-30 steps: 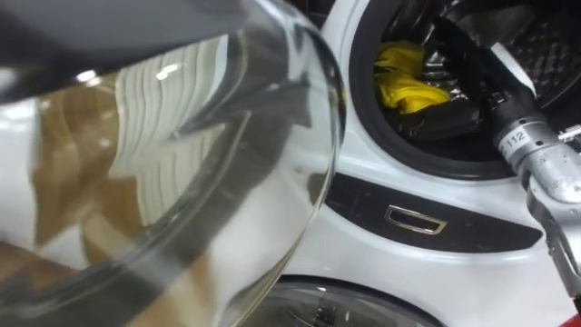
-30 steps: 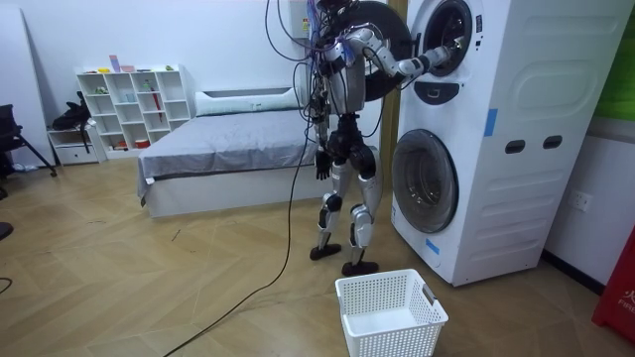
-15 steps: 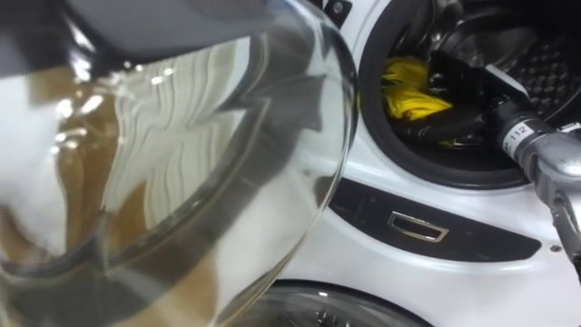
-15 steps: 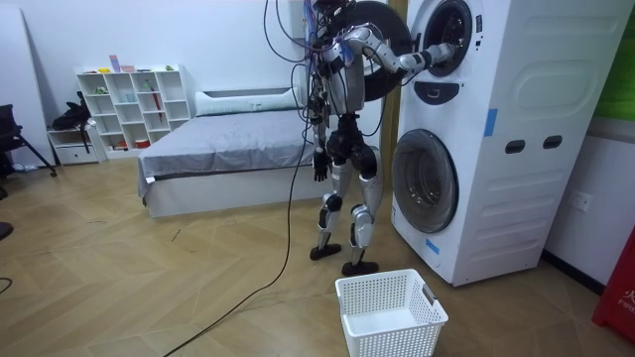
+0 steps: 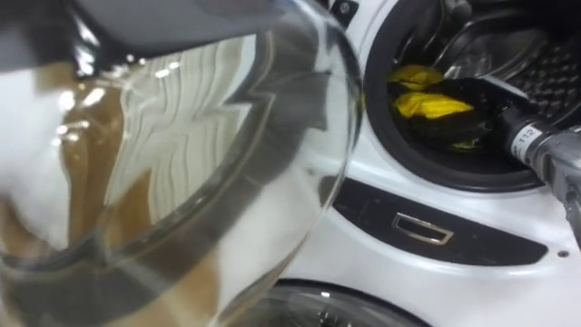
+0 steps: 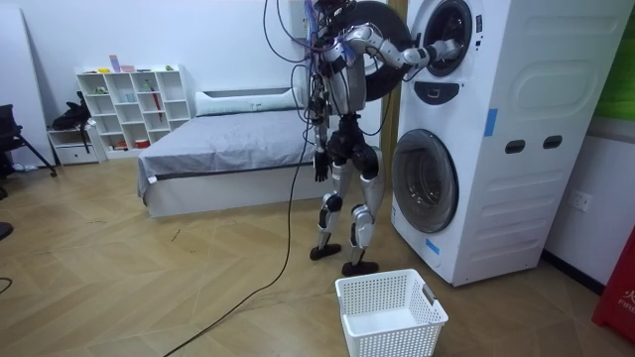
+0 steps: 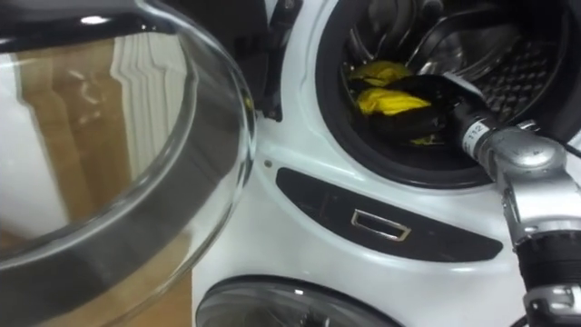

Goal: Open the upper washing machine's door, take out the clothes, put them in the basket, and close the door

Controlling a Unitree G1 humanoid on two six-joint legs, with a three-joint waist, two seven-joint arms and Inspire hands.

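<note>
A yellow cloth [image 5: 431, 104] lies inside the upper washing machine's drum [image 5: 536, 68], just behind the dark door seal. My right hand [image 5: 458, 118] reaches into the drum from the right. Its dark fingers are curled over and under the yellow cloth [image 7: 388, 100]. In the room view I stand facing the stacked machines, right arm raised and right hand [image 6: 438, 52] in the upper opening. My left hand [image 6: 319, 165] hangs at my side.
The upper machine's round glass door [image 5: 182, 154] stands swung open at my left, close to my head. A control panel with a metal handle [image 5: 422, 229] sits below the opening, above the lower machine's door [image 6: 425, 180]. A white laundry basket [image 6: 389, 312] stands on the floor at my right.
The right hand's fingers, straight over the yellow cloth a second ago, have curled round it. The view has shifted slightly.
</note>
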